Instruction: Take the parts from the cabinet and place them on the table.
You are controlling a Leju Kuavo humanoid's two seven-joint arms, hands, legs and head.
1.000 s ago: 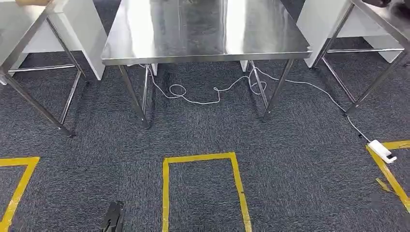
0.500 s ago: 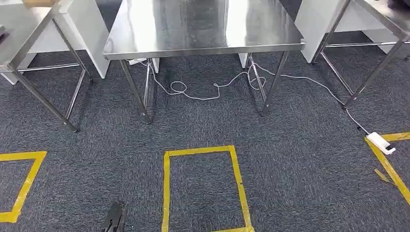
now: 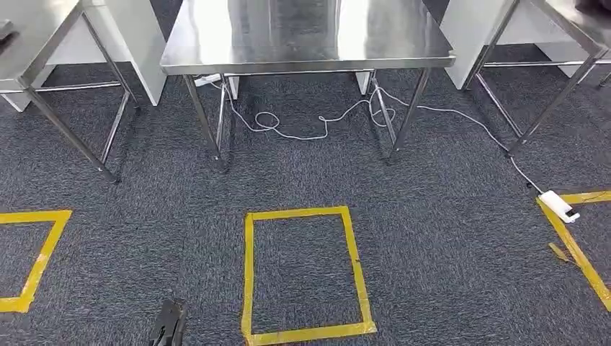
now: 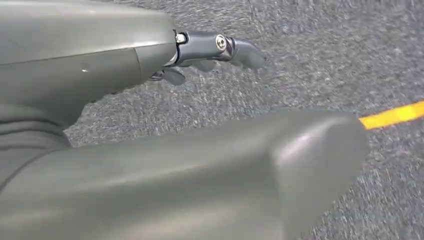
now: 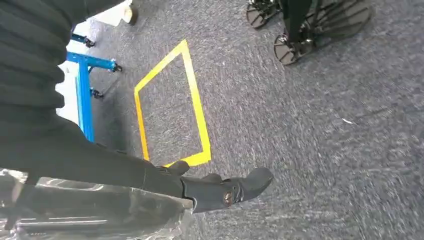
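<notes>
While the robot is facing the middle worktop (image 3: 302, 43) from well back, with carpet and a yellow tape box (image 3: 248, 274) between them, the part (image 5: 90, 215) is not yet on steel. The right hand (image 5: 220, 192) has clear, shiny wrapping under the palm. The dark fingers are lying along it rather than plainly curling round it, so whether there is a hold on a part, and how firm, cannot be told. The left hand (image 3: 168, 326) is hanging low by the floor, its fingers straight and apart from the thumb, carrying nothing.

Judging from this, whether a carry is under way cannot be told; the robot is backing away from the worktop.

1 thing is looking risky. A white cable (image 3: 317, 133) is looping on the floor under the worktop, and a power strip (image 3: 556, 205) is lying off to the right, so a step too far in could be snagging a foot.
</notes>
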